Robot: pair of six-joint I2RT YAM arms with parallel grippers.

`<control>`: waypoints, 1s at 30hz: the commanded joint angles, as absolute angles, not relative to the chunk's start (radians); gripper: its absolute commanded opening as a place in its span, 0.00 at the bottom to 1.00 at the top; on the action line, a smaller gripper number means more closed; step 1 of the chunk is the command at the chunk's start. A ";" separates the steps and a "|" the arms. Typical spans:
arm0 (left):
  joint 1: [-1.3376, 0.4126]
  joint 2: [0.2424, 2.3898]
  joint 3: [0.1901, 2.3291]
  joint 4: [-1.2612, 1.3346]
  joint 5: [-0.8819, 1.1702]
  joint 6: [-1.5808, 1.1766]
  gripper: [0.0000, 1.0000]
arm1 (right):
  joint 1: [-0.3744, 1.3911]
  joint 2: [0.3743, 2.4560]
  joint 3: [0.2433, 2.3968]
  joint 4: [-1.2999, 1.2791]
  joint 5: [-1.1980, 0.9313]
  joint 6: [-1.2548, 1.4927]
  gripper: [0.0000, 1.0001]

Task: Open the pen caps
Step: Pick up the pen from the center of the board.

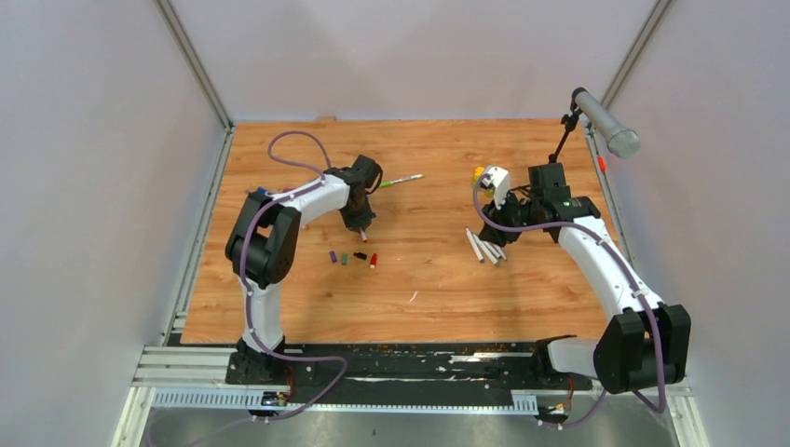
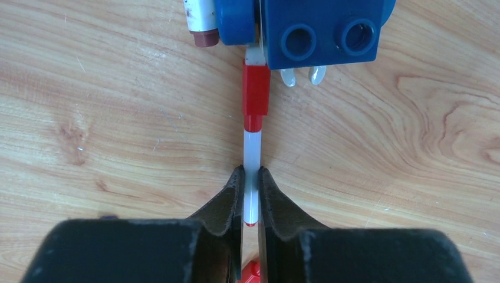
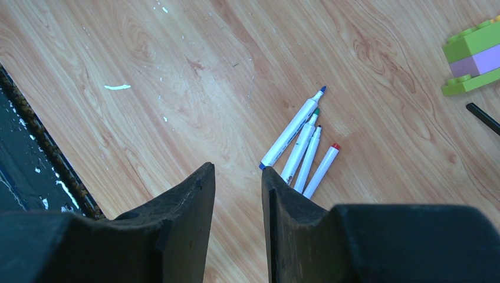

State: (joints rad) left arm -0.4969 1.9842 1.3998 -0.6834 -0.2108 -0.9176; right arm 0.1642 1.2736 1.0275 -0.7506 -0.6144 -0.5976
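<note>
My left gripper (image 2: 250, 171) is shut on the white barrel of a pen (image 2: 252, 147) lying on the wood. Its red cap (image 2: 256, 94) is still on and points at a blue toy figure (image 2: 318, 32). In the top view this gripper (image 1: 361, 223) is tipped down at the table's middle left. Loose pen caps lie near it: purple (image 1: 333, 256), green (image 1: 344, 259), black (image 1: 360, 255) and red (image 1: 374, 260). My right gripper (image 3: 237, 168) hangs open over bare wood, empty. Just in front of it lie several uncapped pens (image 3: 301, 144).
A brown-ended pen (image 2: 200, 20) lies beside the blue figure. A green pen (image 1: 401, 180) lies further back. A green and pink block stack (image 3: 474, 56) and a black microphone stand (image 1: 606, 123) are at the right rear. The black rail (image 3: 23, 171) edges the table.
</note>
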 commanded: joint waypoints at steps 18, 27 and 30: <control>-0.495 1.412 0.886 -0.200 0.001 -0.753 0.00 | 0.164 1.191 0.994 -0.772 -0.827 -0.707 0.35; -0.498 1.077 0.498 0.555 0.400 -0.823 0.01 | 0.166 1.055 0.878 -0.631 -1.027 -0.699 0.40; -0.517 1.046 0.442 0.711 0.420 -0.859 0.00 | 0.166 1.030 0.834 -0.598 -1.157 -0.725 0.44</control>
State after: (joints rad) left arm -0.4992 1.0912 0.4866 0.3214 0.2974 -0.8085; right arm 0.1642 1.0668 0.8776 -0.6956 -0.9382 -0.6811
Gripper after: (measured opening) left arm 0.055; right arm 0.416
